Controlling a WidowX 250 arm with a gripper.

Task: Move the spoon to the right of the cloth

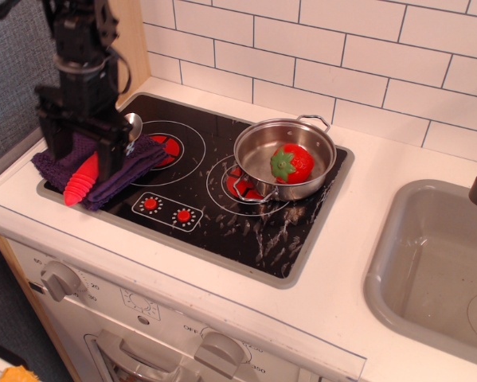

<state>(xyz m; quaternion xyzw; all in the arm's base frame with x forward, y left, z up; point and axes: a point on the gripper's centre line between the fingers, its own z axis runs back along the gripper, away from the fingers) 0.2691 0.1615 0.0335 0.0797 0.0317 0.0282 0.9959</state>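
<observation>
The spoon [77, 183] lies slantwise on the dark purple cloth [136, 158] at the left end of the stove top. Its red ribbed handle points to the front left. Its silver bowl [133, 122] shows at the back right, over the cloth's far edge. My gripper [84, 162] is open and hangs straight down over the cloth. Its two black fingers [111, 155] stand either side of the upper part of the handle. I cannot tell whether they touch the cloth. The arm hides the middle of the spoon and part of the cloth.
A steel pot [258, 140] holding a red strawberry toy [294, 163] stands on the right burner. The black stove top [222, 219] stretches right of the cloth, with a red burner mark and two red knobs. A grey sink [433, 263] is at the far right. A tiled wall is behind.
</observation>
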